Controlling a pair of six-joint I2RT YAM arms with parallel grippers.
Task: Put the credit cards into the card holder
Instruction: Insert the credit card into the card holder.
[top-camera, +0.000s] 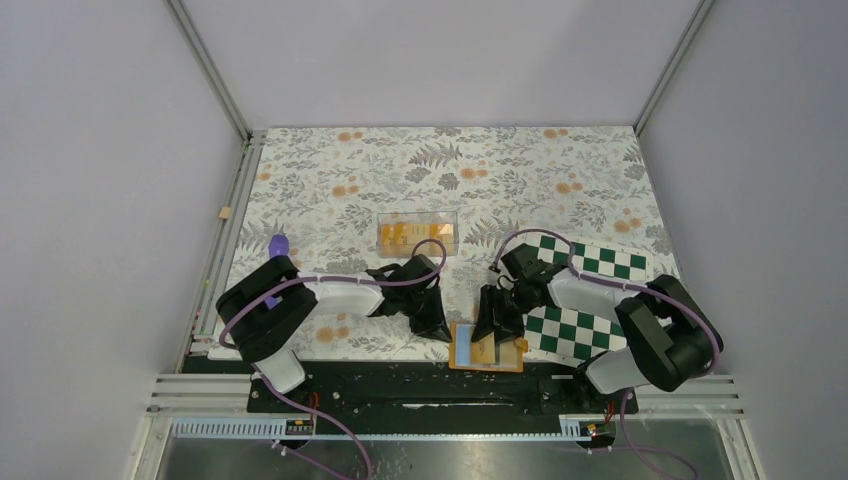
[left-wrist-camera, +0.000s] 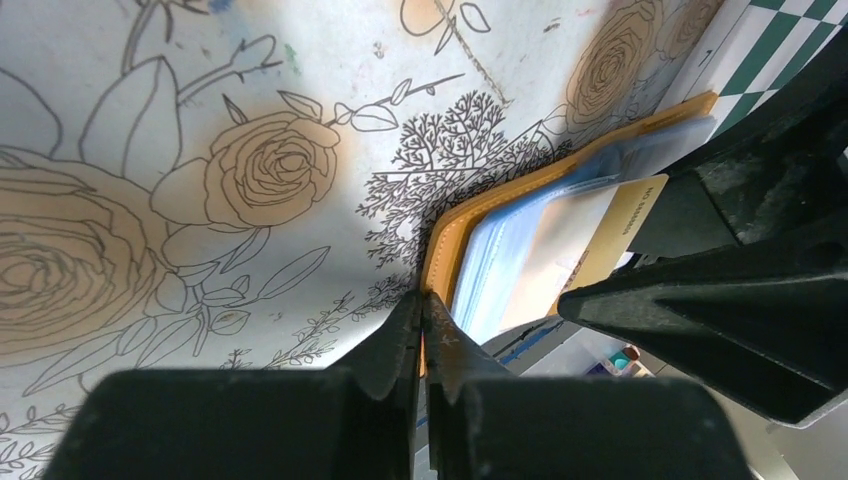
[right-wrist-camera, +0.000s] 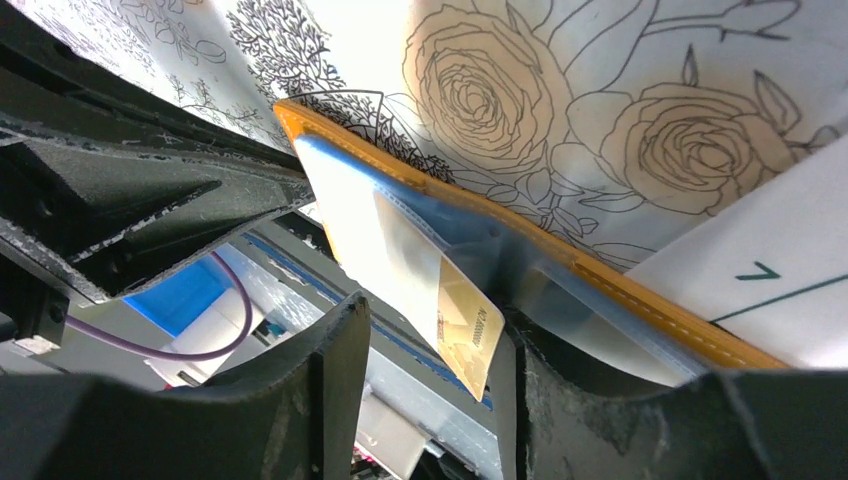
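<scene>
1. Top view. The card holder (top-camera: 464, 352) lies open at the near table edge. The left gripper (top-camera: 437, 325) is at its left rim and the right gripper (top-camera: 497, 322) is over its middle. More credit cards (top-camera: 400, 235) sit in a clear box (top-camera: 447, 222), well beyond both sets of jaws. A chequered board (top-camera: 590, 262) lies just beside the right jaws.
2. Left wrist. The jaws are closed, pinching the card holder's orange rim, so you are pinning it down.
3. Right wrist. The jaws stand apart, one on either side of a card (right-wrist-camera: 468, 325). The card pokes partway out of the blue pocket (right-wrist-camera: 345, 215). Neither pad appears to touch it.
4. Judgement: the step in hand is seating this card. Your next move calls for a straight push along the pocket.
5. Watch the left fingers crowding the right jaws, and watch for the card skewing.
</scene>
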